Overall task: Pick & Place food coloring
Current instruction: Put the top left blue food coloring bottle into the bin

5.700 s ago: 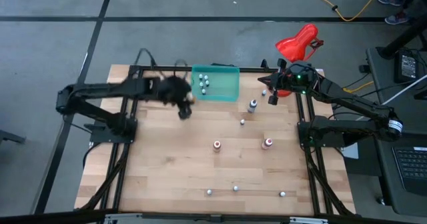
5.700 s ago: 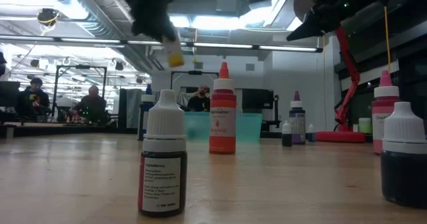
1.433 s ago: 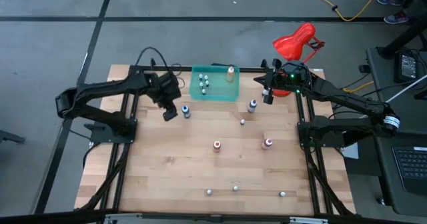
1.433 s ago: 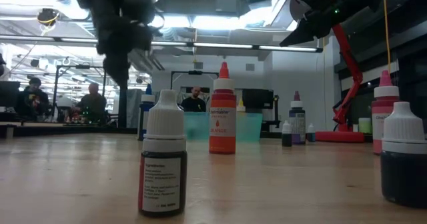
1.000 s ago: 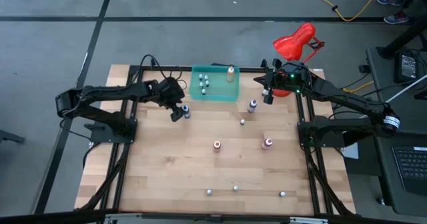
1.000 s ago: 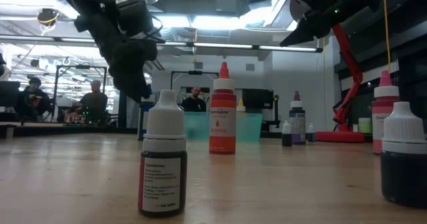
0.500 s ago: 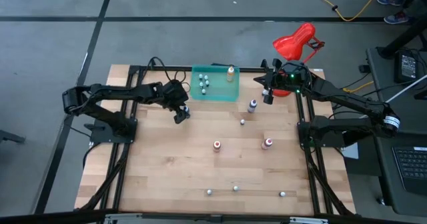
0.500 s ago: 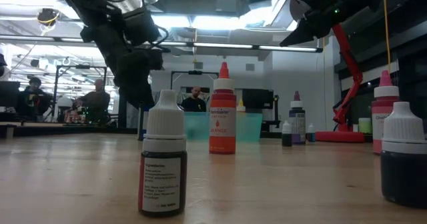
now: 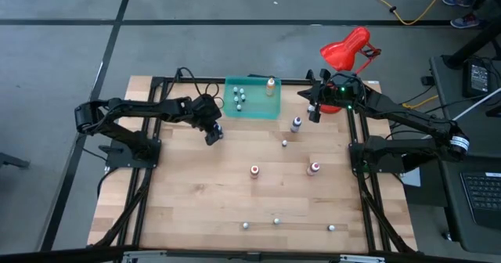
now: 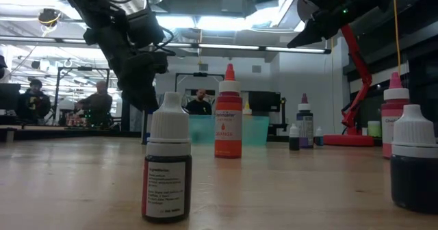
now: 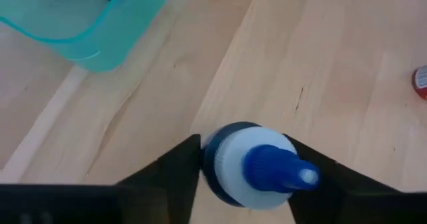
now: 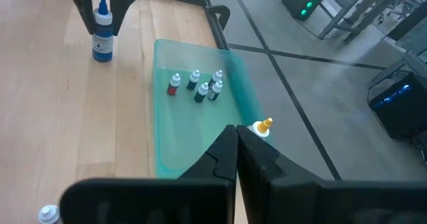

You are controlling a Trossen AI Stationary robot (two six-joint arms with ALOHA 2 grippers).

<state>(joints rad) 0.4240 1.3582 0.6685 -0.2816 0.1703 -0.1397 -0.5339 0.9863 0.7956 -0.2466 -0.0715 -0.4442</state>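
Observation:
The food coloring bottles are spread over the table. A blue bottle with a white shoulder and blue cap stands upright near the teal tray, and my left gripper is closing on it. The right wrist view shows this blue bottle between those fingers. The tray holds several small bottles and an orange-tipped one. My right gripper hangs shut and empty above the table's far right. My left gripper is closing its two fingers on the blue bottle, on the two sides of its body just below the white shoulder. The fingers slant down from the table's left. The bottle stands upright with its base on the table.
Loose bottles stand on the table: a purple one, an orange one, a pink one, a tiny one and small ones along the near edge. A red lamp stands at the far right.
My left gripper has sunk over the blue bottle, which now stands between its fingers. The bottle has stayed upright where it was.

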